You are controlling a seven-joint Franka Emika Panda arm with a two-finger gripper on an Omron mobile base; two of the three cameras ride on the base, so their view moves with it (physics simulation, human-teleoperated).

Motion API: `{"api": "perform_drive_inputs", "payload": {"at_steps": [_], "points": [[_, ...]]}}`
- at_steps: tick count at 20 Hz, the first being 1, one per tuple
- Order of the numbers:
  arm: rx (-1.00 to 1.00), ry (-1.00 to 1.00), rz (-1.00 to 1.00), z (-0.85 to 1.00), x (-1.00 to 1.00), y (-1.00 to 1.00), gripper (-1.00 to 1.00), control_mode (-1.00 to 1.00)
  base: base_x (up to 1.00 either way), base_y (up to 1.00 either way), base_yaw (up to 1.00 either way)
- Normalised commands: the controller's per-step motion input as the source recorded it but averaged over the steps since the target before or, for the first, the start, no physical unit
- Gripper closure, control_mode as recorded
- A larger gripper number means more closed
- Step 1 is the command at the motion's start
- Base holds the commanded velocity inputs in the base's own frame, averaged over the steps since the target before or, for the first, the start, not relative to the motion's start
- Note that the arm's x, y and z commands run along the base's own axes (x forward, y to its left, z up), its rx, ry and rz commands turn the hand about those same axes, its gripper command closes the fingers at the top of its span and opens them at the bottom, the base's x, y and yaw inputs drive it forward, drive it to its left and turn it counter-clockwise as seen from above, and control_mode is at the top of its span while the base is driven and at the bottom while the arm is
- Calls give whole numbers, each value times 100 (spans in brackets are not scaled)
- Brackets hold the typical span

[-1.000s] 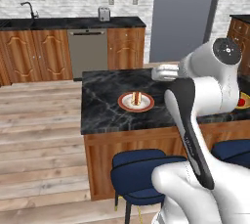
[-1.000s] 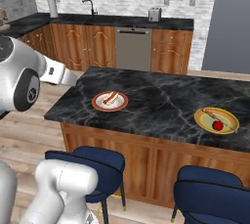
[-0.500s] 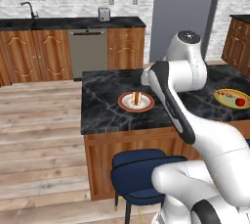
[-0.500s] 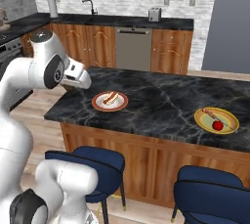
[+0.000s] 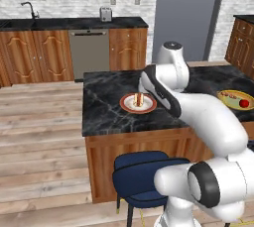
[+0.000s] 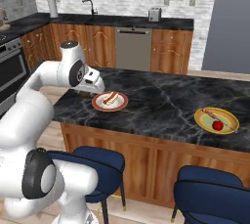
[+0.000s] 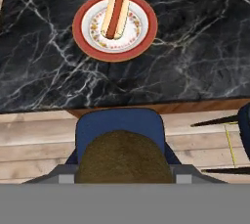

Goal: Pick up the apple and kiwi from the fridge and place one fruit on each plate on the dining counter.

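Black white-veined marble tops the dining counter [image 6: 166,103], with blue stools [image 6: 90,162] along its near side. Near its left end sits the red-rimmed white plate [image 6: 110,101] carrying a sausage in a bun [image 7: 115,16], long axis running away from the hand camera. Toward the right end, the yellowish plate [image 6: 217,120] holds the apple [image 6: 218,125]. Beside the counter's left end, the gripper [image 7: 124,171] pinches the kiwi [image 7: 124,159], whose long axis I cannot tell.

Base views look forward and down from behind the arm, left and right (both share the desk [image 5: 114,102]). Hand view looks steeply down, close above the white plate [image 7: 114,26].
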Motion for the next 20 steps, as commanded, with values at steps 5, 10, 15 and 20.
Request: {"api": "perform_drive_inputs", "payload": {"at_steps": [5, 10, 15, 20], "points": [[-2, 17, 0, -66, 88, -8, 100, -100, 0, 0, 0], [0, 5, 0, -53, 70, -7, 100, -100, 0, 0, 0], [0, 0, -1, -42, 62, -10, 100, -100, 0, 0, 0], [0, 3, -1, -39, 49, -8, 100, -100, 0, 0, 0]]}}
